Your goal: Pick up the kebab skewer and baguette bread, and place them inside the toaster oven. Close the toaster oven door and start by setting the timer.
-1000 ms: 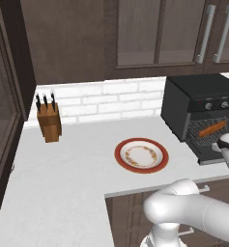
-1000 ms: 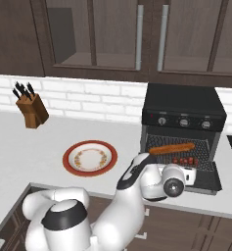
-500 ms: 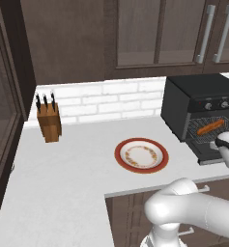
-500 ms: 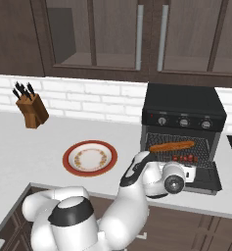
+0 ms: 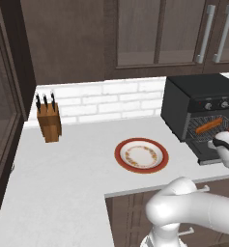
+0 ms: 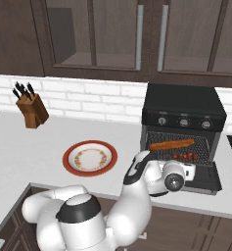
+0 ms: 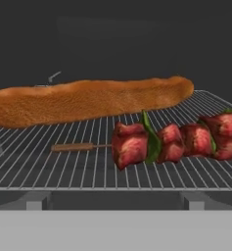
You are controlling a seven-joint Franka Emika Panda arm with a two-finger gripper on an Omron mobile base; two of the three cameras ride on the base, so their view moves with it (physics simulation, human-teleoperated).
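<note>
The baguette (image 7: 88, 100) and the skewer (image 7: 171, 139) both lie on the wire rack (image 7: 63, 166) inside the toaster oven (image 6: 183, 115), skewer nearer the front. The oven door (image 6: 205, 177) hangs open. The gripper (image 6: 186, 171) sits just before the rack, jaws wide apart, holding nothing.

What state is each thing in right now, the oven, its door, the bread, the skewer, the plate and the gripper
toaster oven: on the counter, standing open.
toaster oven door: dropped down, open.
baguette bread: lying on the wire rack inside.
kebab skewer: lying on the rack, in front of the baguette.
plate: empty, on the counter.
knife block: upright, knives in.
gripper: open, holding nothing.
</note>
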